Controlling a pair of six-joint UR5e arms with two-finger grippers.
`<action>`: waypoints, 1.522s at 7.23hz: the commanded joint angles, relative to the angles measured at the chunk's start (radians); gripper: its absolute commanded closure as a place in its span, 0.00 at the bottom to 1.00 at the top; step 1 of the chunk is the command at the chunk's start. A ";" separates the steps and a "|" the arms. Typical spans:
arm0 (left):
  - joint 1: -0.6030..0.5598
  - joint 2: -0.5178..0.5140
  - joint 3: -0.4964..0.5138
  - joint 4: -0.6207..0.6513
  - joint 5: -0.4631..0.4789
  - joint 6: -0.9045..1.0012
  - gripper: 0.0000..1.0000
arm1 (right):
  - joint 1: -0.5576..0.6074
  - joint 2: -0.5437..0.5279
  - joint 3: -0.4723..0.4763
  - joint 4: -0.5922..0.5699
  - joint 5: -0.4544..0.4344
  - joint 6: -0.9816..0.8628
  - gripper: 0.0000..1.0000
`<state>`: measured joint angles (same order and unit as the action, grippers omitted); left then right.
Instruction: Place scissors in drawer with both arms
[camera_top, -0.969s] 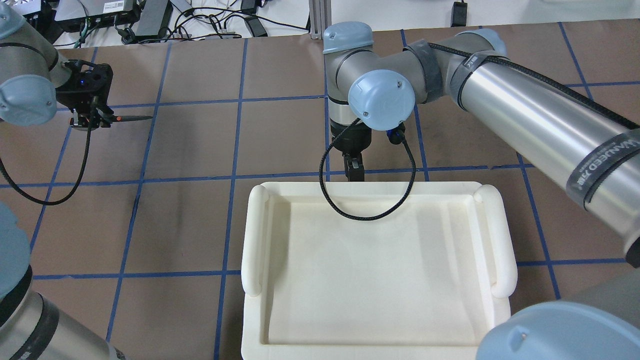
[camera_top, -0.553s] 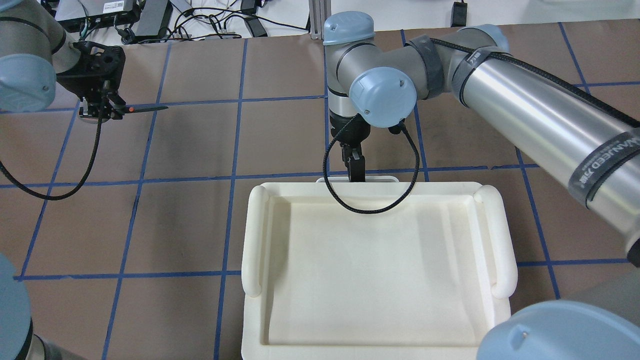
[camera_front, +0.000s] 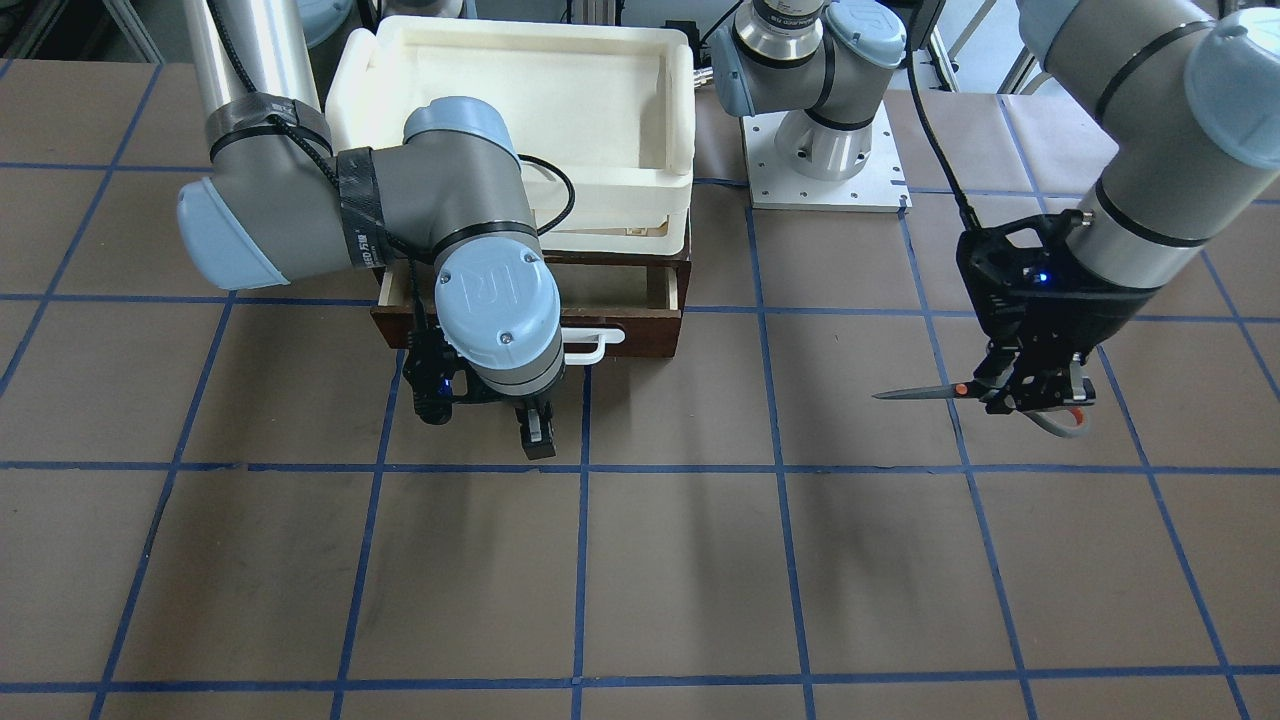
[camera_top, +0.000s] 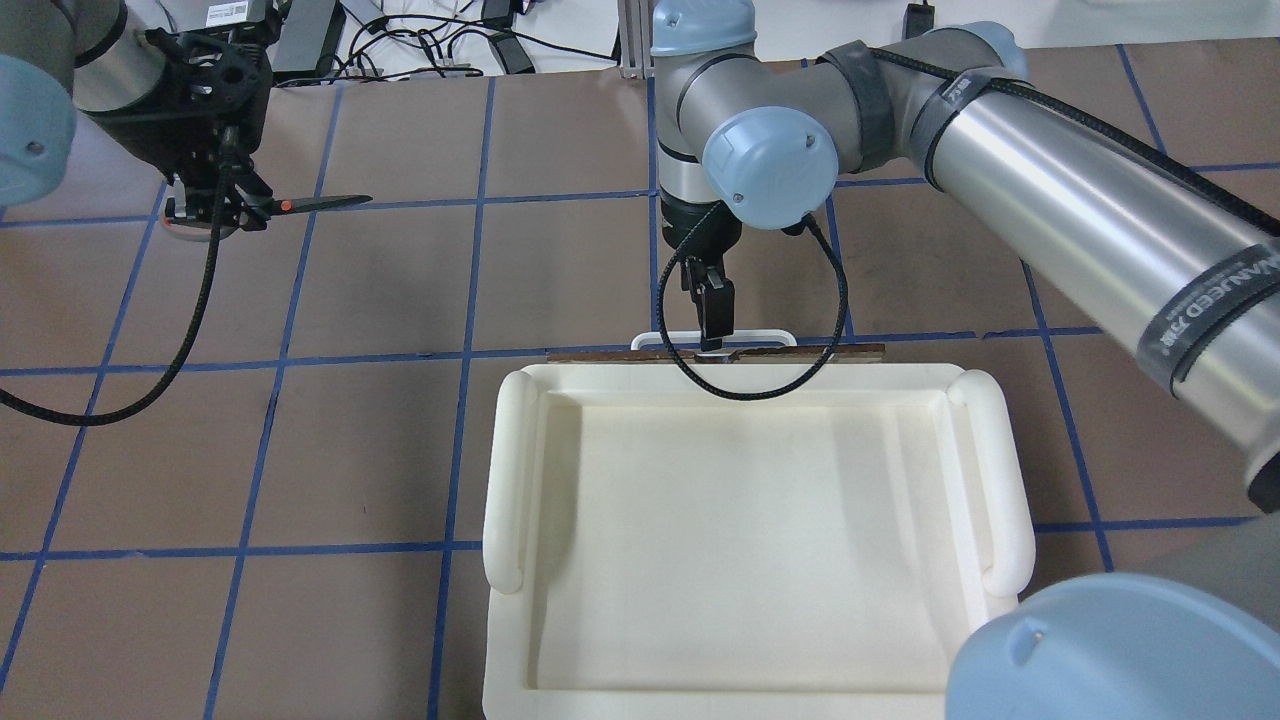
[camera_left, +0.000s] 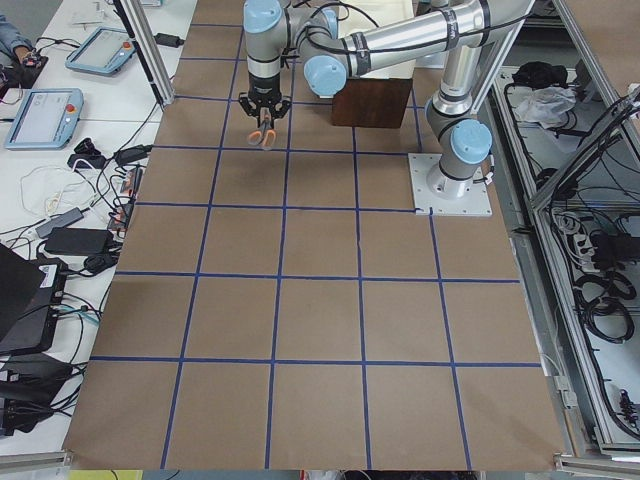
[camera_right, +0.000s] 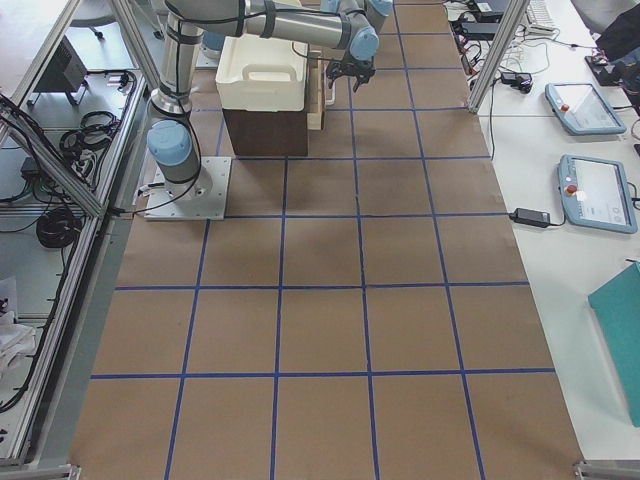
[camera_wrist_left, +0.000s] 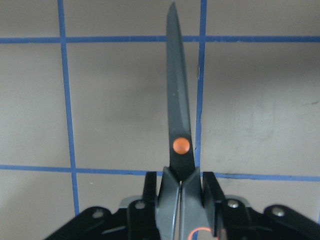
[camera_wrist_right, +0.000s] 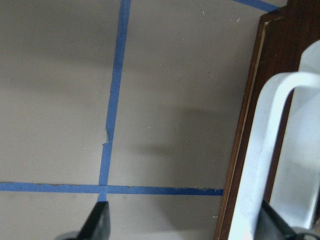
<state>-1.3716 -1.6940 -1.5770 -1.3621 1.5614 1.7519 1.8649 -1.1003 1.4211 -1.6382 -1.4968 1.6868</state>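
Observation:
My left gripper (camera_top: 213, 208) is shut on the scissors (camera_top: 322, 203) by their handles and holds them above the table at the far left, blades level and pointing toward the middle. In the left wrist view the scissors (camera_wrist_left: 178, 120) show their orange pivot dot and closed grey blades. The front view shows the same gripper (camera_front: 1035, 388) and scissors (camera_front: 925, 392). My right gripper (camera_top: 714, 335) is open at the white bar handle (camera_top: 765, 334) of the drawer (camera_top: 820, 352). One finger (camera_wrist_right: 274, 226) sits behind the handle (camera_wrist_right: 262, 150). The drawer (camera_front: 640, 325) stands partly pulled out.
A cream-white plastic tray (camera_top: 508, 480) sits on top of the brown cabinet, above the drawer. The table is brown with blue tape lines. Cables and power supplies (camera_top: 300, 30) lie beyond the far edge. The left arm's base plate (camera_front: 825, 170) is beside the cabinet.
The right gripper has moved away from the robot, and the drawer's handle and dark front have come out from under the tray. The left gripper has carried the scissors farther out and toward the middle.

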 joint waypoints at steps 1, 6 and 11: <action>-0.058 0.045 -0.011 -0.049 0.002 -0.057 1.00 | -0.018 0.031 -0.050 0.001 0.000 -0.012 0.00; -0.113 0.168 -0.095 -0.051 0.011 -0.121 1.00 | -0.035 0.062 -0.089 0.000 -0.002 -0.045 0.00; -0.113 0.128 -0.086 -0.035 0.008 -0.135 1.00 | -0.049 0.100 -0.143 0.000 -0.006 -0.084 0.00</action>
<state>-1.4849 -1.5596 -1.6631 -1.4022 1.5691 1.6204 1.8217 -1.0082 1.2906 -1.6382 -1.5030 1.6217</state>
